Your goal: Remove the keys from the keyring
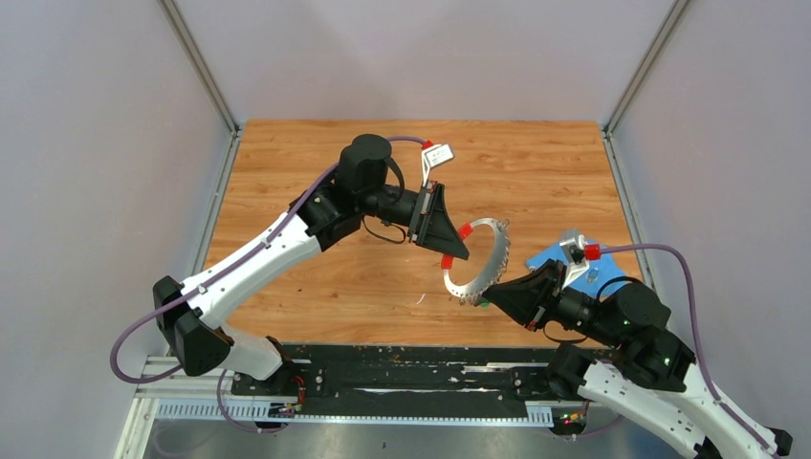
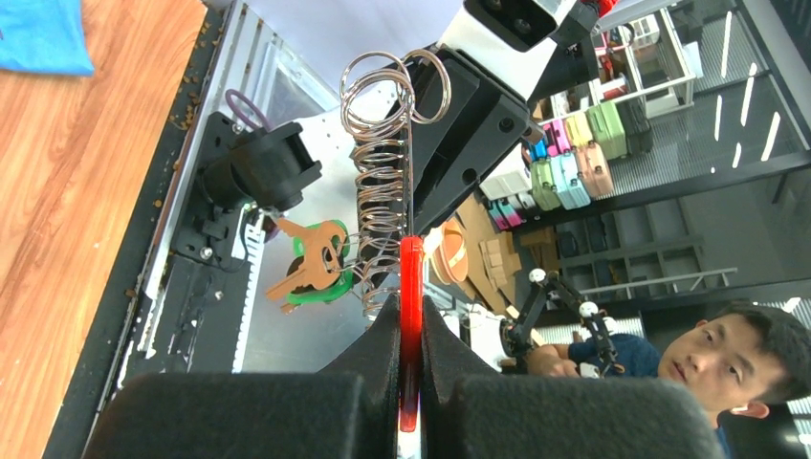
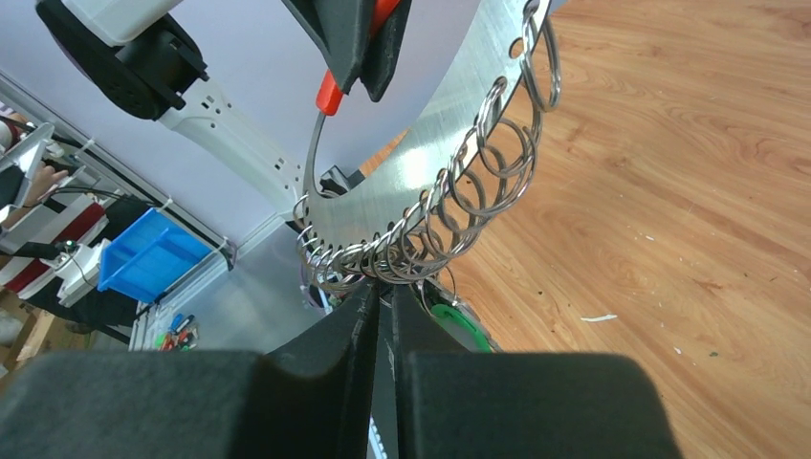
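Your left gripper (image 2: 411, 320) clamps the red sleeve (image 2: 411, 273), right gripper (image 3: 383, 298) pinches the keyring (image 3: 449, 143); ease the keys (image 2: 311, 268) along gently

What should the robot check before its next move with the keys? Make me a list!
1. Left gripper clamped on the keyring at its red sleeve: ok.
2. Right gripper shut at the ring's lower rim: ok. Whether it pinches the rim or one of the split rings: cannot tell.
3. Ring held up off the table: ok.
4. Keys off the ring: not ok, they hang from it.
5. Blue cloth away from the ring: ok, it lies under the right arm.
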You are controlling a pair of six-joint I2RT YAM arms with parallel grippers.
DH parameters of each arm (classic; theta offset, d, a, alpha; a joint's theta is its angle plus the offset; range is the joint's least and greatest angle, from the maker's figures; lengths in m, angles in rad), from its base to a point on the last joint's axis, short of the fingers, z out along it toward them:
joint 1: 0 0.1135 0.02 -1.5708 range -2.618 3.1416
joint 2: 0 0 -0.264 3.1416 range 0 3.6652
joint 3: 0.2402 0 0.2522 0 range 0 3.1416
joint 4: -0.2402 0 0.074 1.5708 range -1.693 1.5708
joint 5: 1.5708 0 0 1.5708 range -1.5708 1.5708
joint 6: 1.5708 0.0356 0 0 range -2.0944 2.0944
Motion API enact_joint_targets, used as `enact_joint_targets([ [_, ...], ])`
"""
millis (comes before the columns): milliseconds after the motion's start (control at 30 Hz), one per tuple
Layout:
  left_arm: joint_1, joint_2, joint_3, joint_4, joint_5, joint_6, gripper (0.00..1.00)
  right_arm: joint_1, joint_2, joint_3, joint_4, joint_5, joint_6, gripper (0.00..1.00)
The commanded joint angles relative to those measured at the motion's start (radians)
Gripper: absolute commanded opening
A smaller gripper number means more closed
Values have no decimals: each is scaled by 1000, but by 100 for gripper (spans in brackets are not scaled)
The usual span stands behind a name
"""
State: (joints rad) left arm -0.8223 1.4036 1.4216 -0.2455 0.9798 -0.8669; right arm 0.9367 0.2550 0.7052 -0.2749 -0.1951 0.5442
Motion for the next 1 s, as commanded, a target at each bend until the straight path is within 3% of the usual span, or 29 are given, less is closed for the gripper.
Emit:
enact_joint_targets([
  [0,-8,9,24,-29,36,-6,0,7,23,-19,42,12,-44,11],
  [967,-8,5,16,2,44,-32,0,6,3,-59,100,-25,-15,20],
])
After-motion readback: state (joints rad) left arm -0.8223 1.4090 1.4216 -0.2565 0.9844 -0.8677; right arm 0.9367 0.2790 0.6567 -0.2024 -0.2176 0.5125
